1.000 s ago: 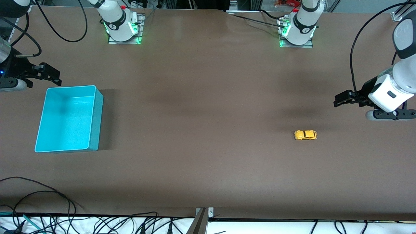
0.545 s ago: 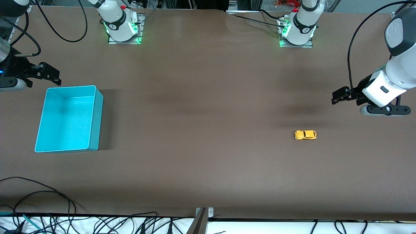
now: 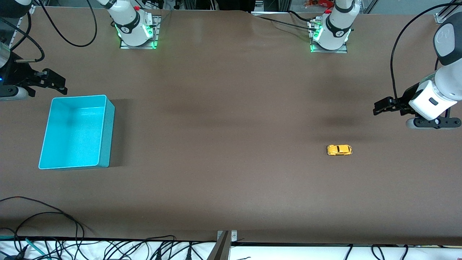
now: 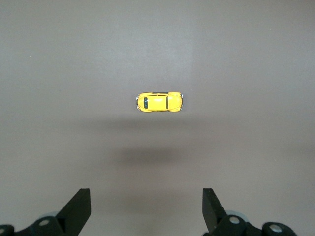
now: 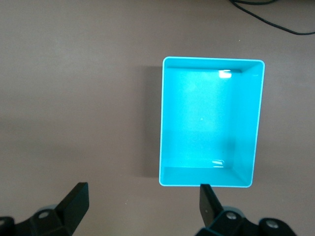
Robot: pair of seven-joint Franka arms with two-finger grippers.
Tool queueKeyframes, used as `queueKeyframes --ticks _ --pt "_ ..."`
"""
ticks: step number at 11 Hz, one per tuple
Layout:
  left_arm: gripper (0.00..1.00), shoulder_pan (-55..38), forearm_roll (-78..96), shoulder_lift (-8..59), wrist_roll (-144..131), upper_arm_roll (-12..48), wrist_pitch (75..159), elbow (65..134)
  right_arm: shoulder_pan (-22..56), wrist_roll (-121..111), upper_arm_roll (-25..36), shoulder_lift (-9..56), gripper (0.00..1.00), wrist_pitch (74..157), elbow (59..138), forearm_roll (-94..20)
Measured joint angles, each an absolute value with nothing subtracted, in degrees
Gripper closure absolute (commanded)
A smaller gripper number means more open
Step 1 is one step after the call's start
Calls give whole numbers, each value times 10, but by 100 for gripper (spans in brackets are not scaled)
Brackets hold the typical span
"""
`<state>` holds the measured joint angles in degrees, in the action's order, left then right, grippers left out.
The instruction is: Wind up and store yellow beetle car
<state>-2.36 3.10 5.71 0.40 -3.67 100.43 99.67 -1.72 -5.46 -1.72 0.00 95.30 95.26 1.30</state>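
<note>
- Wide brown table [image 3: 231,126], one flat matte sheet; the bases of two other arms sit lit green along the edge farthest from the front camera.
- Tangled black cables [image 3: 43,231] trail along the edge nearest the front camera, at the right arm's end.
- The yellow beetle car [image 3: 339,150] stands on its wheels on bare tabletop, toward the left arm's end, nothing touching it.
- Left gripper [image 3: 377,108] hangs in the air over bare table near the left arm's end, jaws spread wide and holding nothing; in the left wrist view the yellow beetle car [image 4: 159,102] sits apart from the two dark fingertips [image 4: 78,209].
- Right gripper [image 3: 59,86] hovers at the right arm's end of the table, just by the edge of the turquoise bin [image 3: 106,130] that lies farthest from the front camera, jaws wide apart and holding nothing.
- The turquoise bin [image 5: 246,123] rests flat, open side up, only its bright floor and walls showing in the right wrist view.
- A long stretch of bare brown surface lies between bin and car, well apart.
- Open table rings the car on all sides.
</note>
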Motion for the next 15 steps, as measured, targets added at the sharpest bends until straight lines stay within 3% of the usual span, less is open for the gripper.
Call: queueKeyframes --ticks 15 --pt "0 -22 31 60 3 -36 1004 1005 -17 -54 -17 0 0 938 942 13"
